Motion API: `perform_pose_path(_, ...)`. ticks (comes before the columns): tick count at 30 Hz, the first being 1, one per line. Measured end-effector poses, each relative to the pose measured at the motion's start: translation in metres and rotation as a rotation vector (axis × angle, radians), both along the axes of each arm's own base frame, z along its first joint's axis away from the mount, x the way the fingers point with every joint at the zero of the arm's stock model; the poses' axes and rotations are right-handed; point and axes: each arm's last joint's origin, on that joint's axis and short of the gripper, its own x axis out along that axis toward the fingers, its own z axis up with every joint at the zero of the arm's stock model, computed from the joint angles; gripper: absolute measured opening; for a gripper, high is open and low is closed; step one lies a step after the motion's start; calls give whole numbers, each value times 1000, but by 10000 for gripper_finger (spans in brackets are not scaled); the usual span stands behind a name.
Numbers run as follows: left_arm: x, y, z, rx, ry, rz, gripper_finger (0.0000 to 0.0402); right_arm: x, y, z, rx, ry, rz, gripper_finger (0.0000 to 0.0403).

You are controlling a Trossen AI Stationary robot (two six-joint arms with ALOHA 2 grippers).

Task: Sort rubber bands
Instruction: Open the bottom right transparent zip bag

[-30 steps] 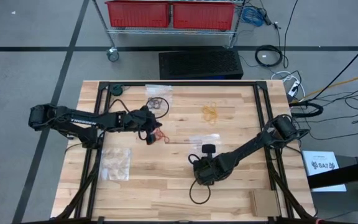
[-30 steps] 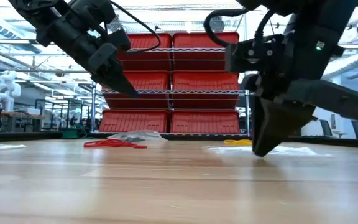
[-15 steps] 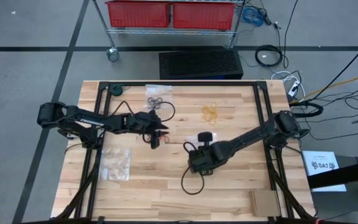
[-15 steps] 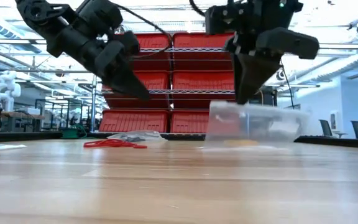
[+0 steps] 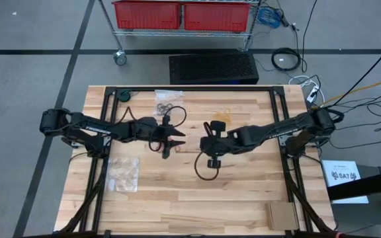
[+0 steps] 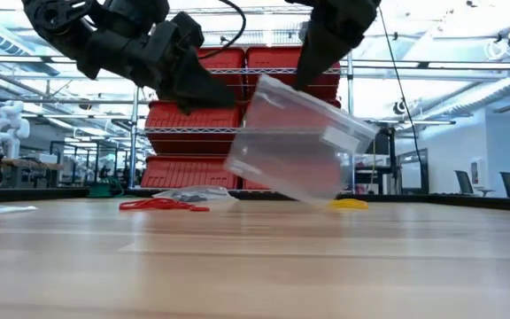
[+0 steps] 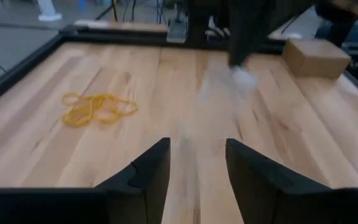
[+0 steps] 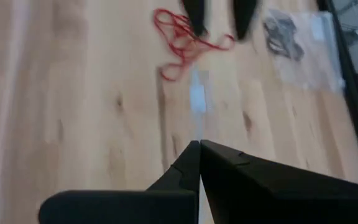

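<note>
Left gripper (image 5: 175, 137) part open, empty, well above the red rubber bands (image 6: 162, 206) at table centre-left. Right gripper (image 6: 304, 81) pinched on a clear plastic bag (image 6: 295, 142), lifted and tilted. Yellow rubber bands (image 7: 98, 108) lie loose; black ones (image 8: 281, 32) on a bag

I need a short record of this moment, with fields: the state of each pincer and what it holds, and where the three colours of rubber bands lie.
left pincer: open, holds nothing, well above the red bands
right pincer: shut on a clear plastic bag, which hangs lifted and tilted
red bands: loose heap on the bare wood
yellow bands: loose heap on the bare wood, apart from the red
black bands: at a second clear bag; whether in or on it cannot be told
</note>
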Motion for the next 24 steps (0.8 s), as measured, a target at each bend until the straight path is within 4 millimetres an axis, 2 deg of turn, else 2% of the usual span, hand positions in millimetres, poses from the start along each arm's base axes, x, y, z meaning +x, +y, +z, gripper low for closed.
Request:
perform_pose_path(4, 1, -1, 5, -14, -50, -50, 160, 3, -1, -6, -1, 20, 7, 0)
perform_pose_path(14, 5, -14, 13, -28, -95, -158, 160, 8, -3, -4, -3, -29, 10, 0)
perform_pose_path(24, 6, -15, 12, -13, -78, -102, 160, 10, -3, -2, -1, -54, 11, 0)
